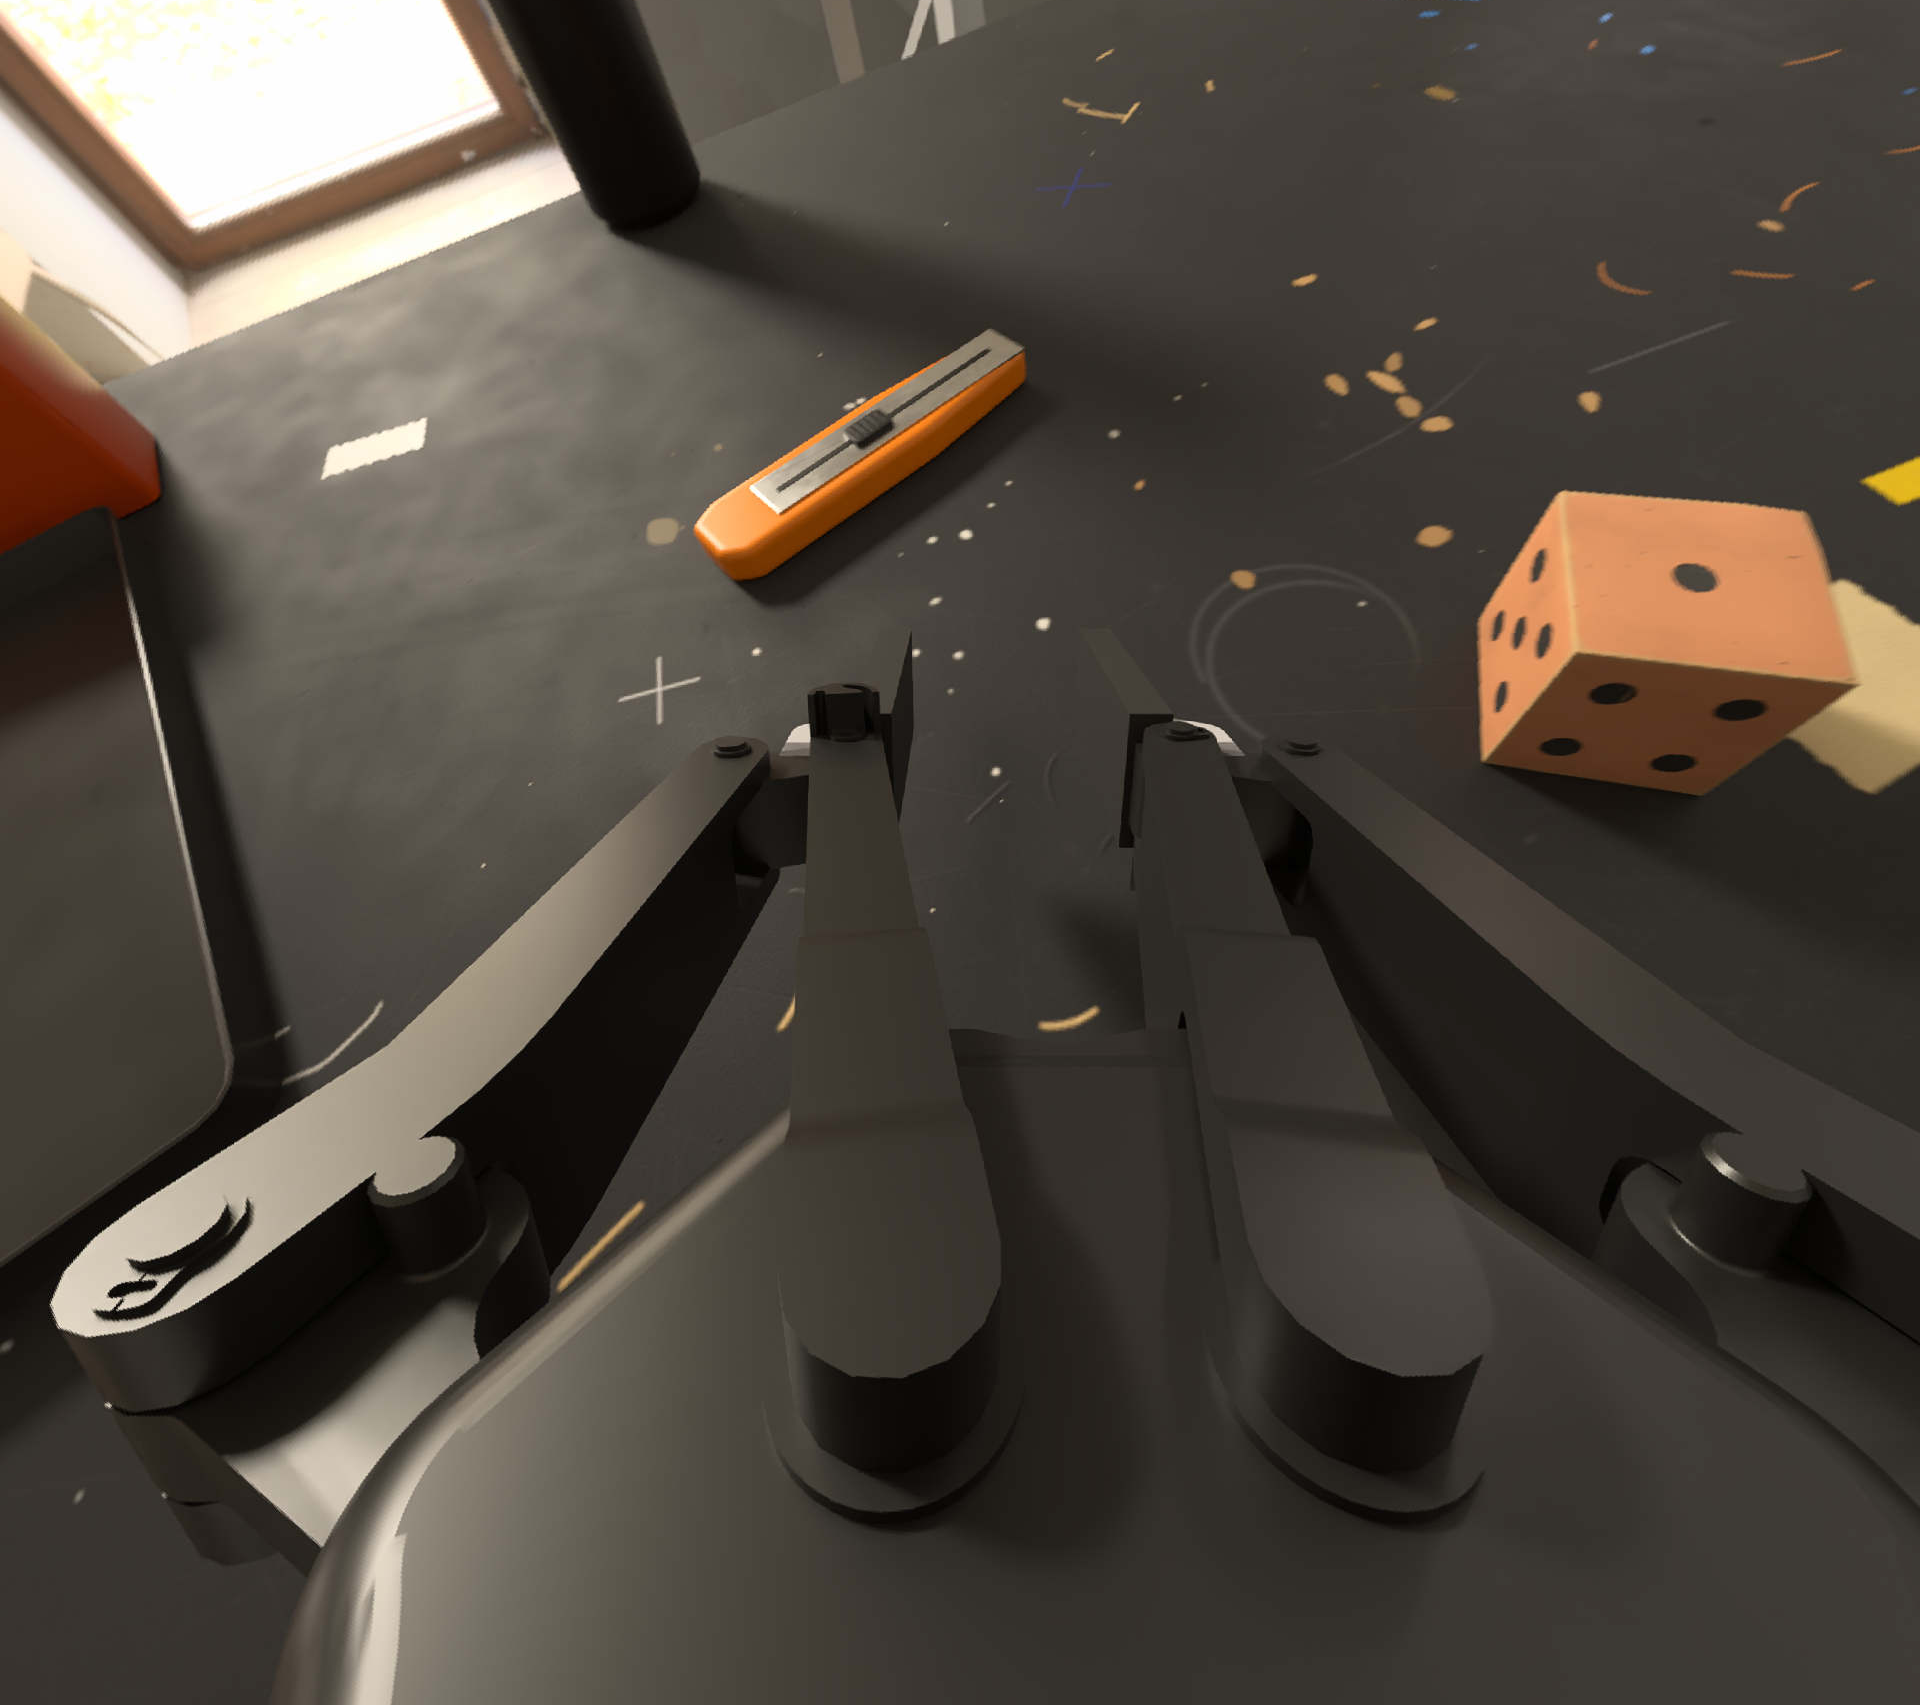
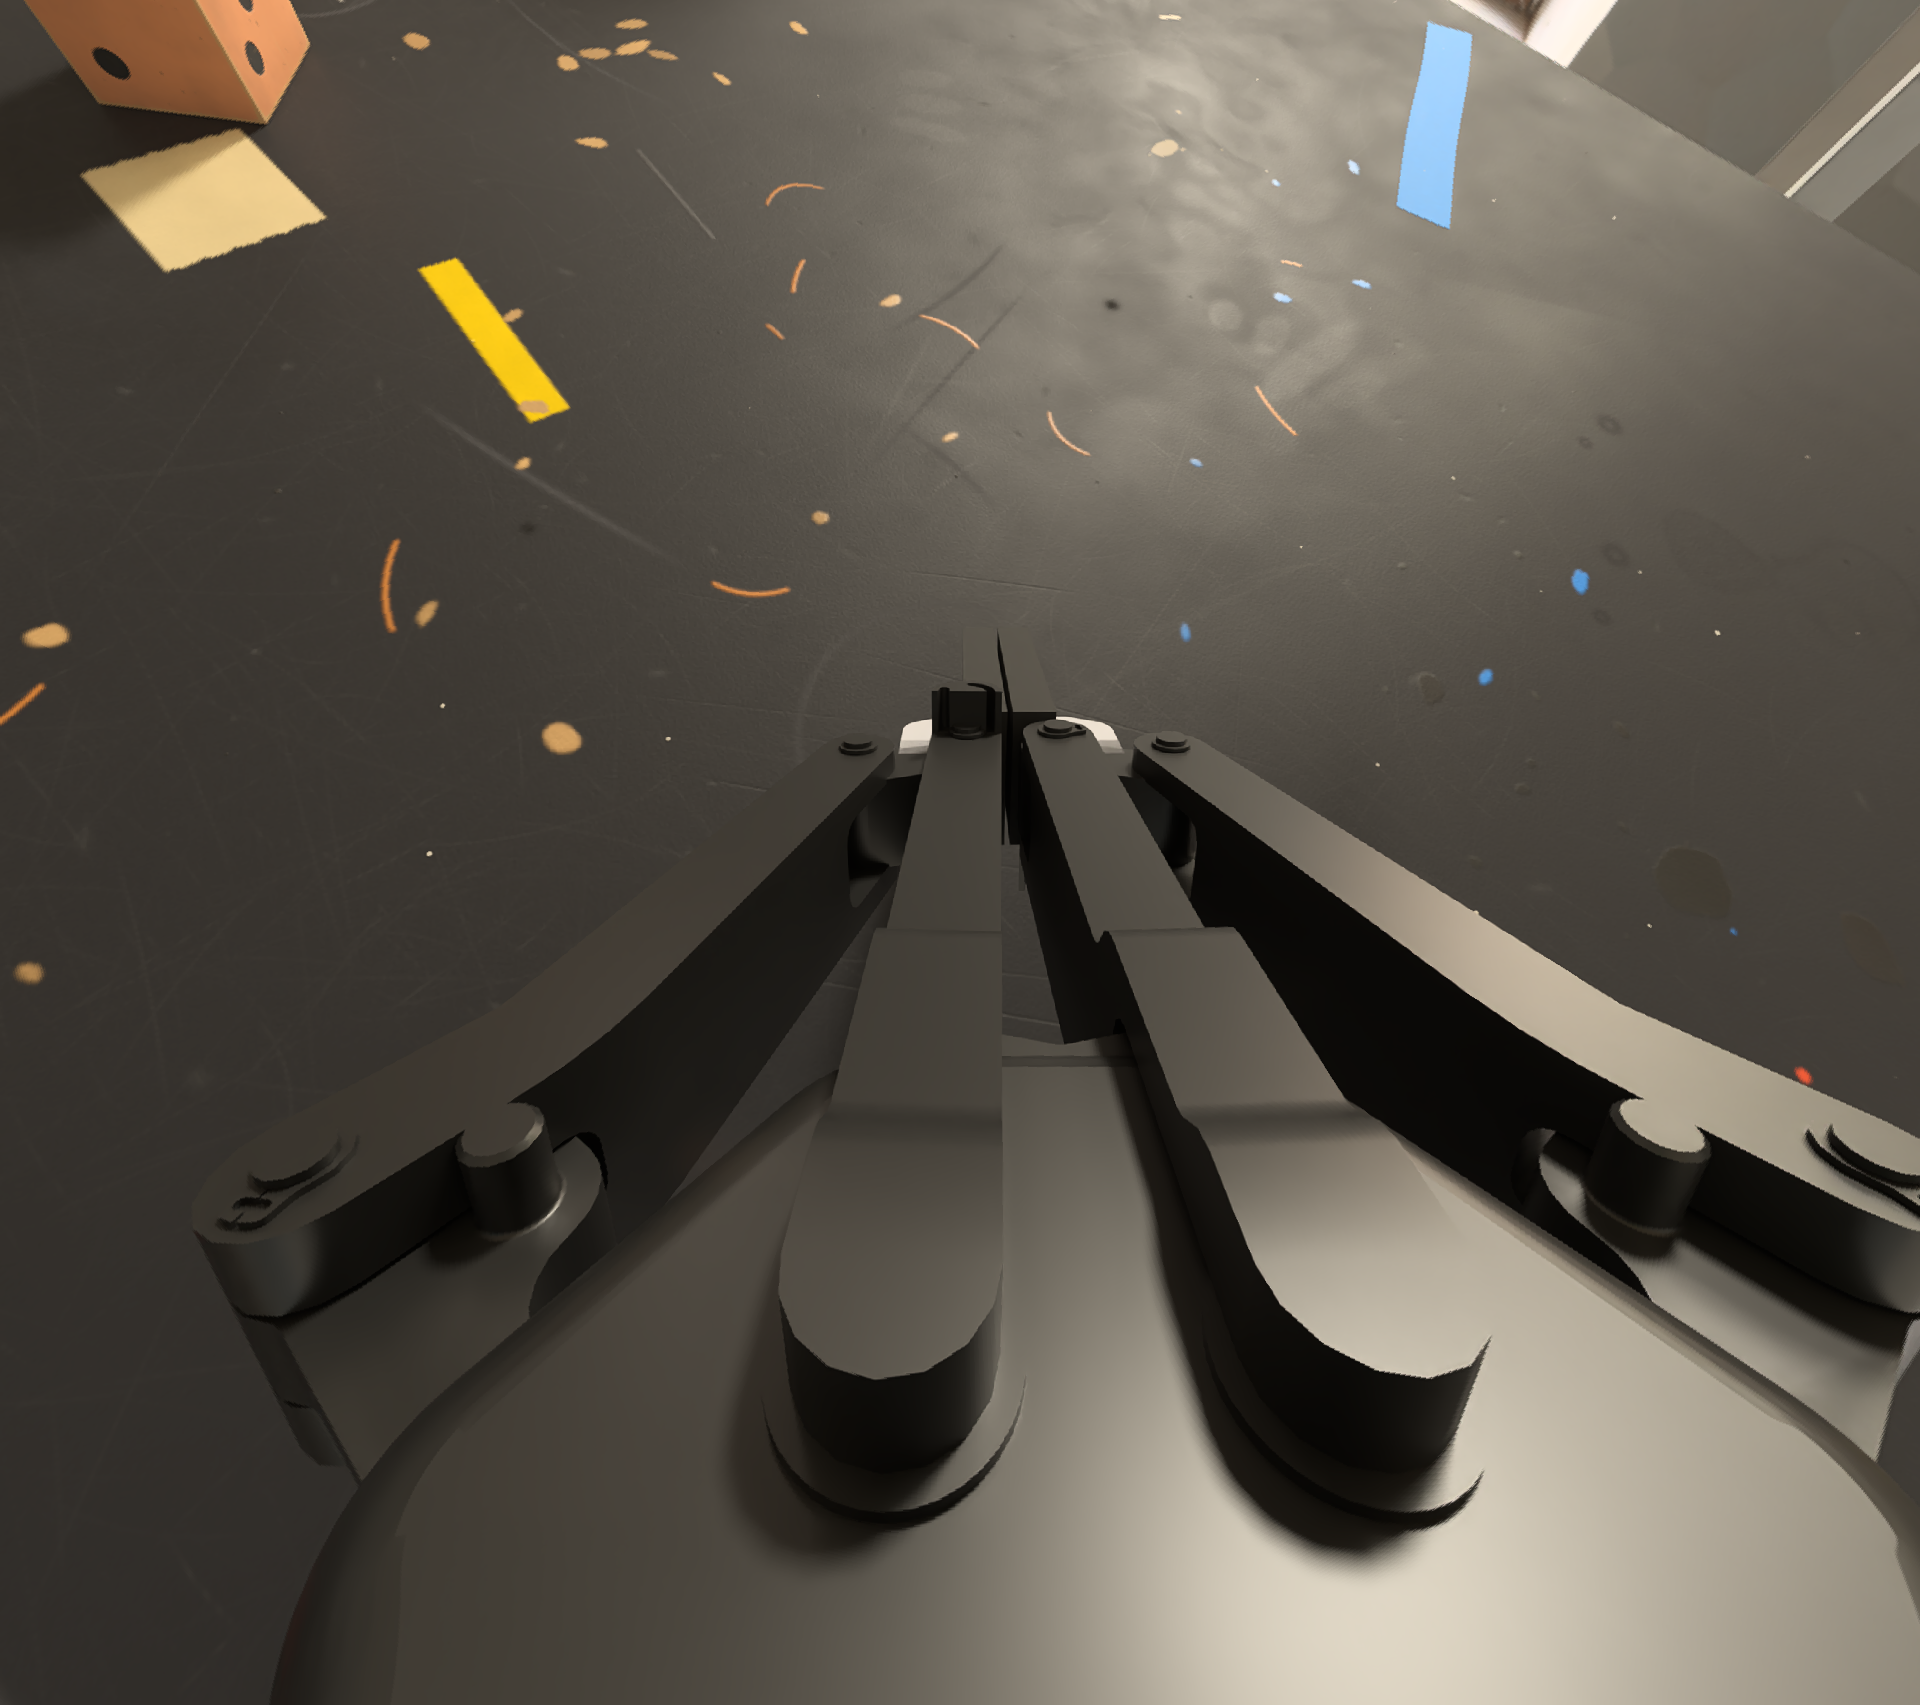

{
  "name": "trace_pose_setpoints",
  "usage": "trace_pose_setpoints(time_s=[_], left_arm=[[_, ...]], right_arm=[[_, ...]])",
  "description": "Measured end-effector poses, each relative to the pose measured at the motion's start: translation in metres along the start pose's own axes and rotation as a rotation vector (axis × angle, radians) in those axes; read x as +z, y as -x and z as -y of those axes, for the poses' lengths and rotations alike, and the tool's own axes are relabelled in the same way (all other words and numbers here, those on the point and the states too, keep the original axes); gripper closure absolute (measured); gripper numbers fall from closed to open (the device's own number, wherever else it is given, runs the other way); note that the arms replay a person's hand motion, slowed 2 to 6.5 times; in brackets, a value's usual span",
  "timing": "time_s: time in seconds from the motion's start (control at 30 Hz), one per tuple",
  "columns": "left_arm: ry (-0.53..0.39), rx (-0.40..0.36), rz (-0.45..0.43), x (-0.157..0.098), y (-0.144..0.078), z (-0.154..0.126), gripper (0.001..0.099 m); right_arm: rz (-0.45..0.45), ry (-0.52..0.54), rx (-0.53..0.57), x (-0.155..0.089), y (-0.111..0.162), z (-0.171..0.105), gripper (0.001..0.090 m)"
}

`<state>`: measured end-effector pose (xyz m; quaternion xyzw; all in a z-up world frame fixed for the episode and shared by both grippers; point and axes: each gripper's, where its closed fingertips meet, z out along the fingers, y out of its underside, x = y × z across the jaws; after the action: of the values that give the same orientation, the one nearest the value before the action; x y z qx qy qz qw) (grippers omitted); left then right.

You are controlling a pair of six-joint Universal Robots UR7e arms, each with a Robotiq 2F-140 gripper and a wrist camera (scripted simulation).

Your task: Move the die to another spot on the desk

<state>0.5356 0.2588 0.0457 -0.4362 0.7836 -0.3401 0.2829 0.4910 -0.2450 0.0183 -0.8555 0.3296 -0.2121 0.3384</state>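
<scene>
Left wrist view: we see our left tool [image 1: 997, 668] parted and empty above a scuffed, matte dark worktop [image 1: 520, 772]. An orange die [image 1: 1652, 647] with black pips sits ahead-right, untouched. Our right tool [image 2: 1000, 668] is clenched, empty.

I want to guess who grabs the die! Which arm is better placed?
Probably the left: its tool is open and the die sits close beside it. The right tool is shut and farther off.
</scene>
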Motion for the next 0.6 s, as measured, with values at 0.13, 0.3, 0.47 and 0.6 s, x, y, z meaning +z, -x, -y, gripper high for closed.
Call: trace_pose_setpoints(time_s=[0.13, 0.3, 0.47, 0.6], left_arm=[[-0.046, 0.02, -0.064, -0.01, -0.023, 0.016, 0.0576], [-0.077, 0.06, -0.148, -0.024, -0.056, 0.032, 0.0575], [-0.076, 0.134, -0.203, -0.035, -0.086, 0.043, 0.0575], [-0.064, 0.177, -0.257, -0.042, -0.11, 0.048, 0.0575]], right_arm=[[0.002, 0.003, -0.004, 0.0, 0.001, 0.0, 0.0896], [0.004, 0.005, -0.006, 0.001, 0.001, 0.0, 0.0896], [0.007, 0.005, -0.004, 0.001, 0.001, 0.0, 0.0896], [0.009, 0.005, -0.004, 0.001, 0.001, 0.0, 0.0896]])
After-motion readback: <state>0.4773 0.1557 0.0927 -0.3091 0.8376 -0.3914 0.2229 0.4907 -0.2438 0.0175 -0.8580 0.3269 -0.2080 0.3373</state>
